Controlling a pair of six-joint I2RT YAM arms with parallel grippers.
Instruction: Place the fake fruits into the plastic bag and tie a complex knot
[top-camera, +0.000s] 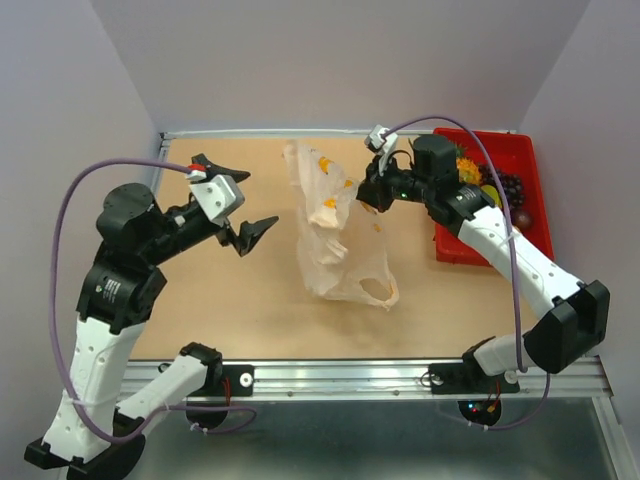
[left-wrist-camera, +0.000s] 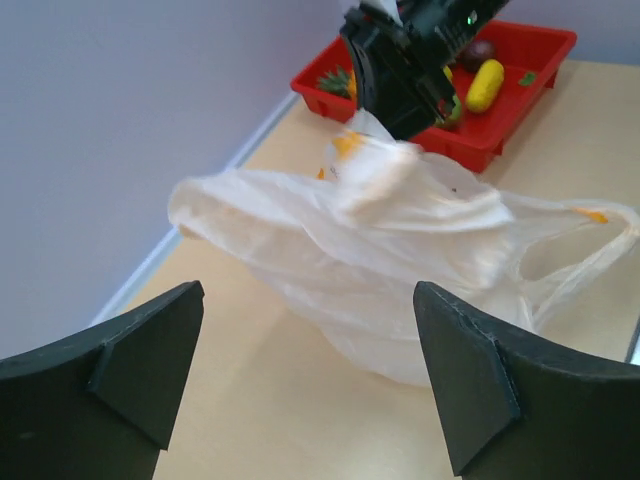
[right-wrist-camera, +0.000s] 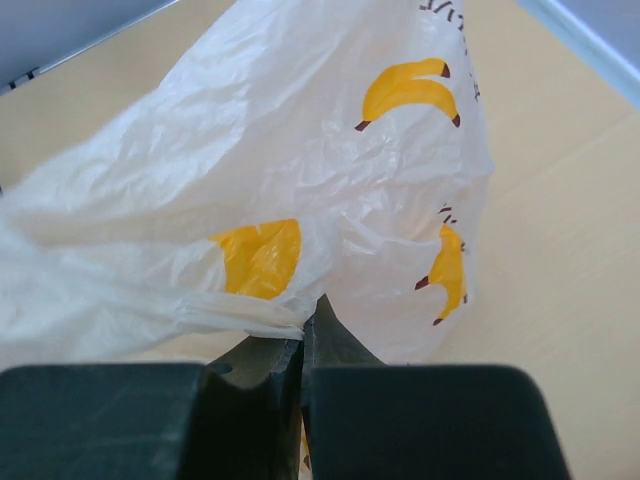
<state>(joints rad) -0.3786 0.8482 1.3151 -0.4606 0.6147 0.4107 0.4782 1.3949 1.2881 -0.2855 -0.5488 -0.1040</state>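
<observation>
The plastic bag (top-camera: 335, 235) is whitish with orange banana prints and hangs partly lifted over the middle of the table. My right gripper (top-camera: 366, 192) is shut on the bag's upper edge (right-wrist-camera: 250, 315) and holds it up. One handle loop (top-camera: 380, 290) lies on the table toward the front. My left gripper (top-camera: 240, 205) is open and empty, left of the bag; the bag (left-wrist-camera: 400, 250) fills the space beyond its jaws. The fake fruits (top-camera: 495, 185) lie in the red tray: a yellow oblong piece (left-wrist-camera: 484, 84), a dark piece and green leaves. No knot shows.
The red tray (top-camera: 525, 160) stands at the back right behind my right arm. The table's back rim (top-camera: 260, 133) meets the wall. A metal rail (top-camera: 350, 378) runs along the front edge.
</observation>
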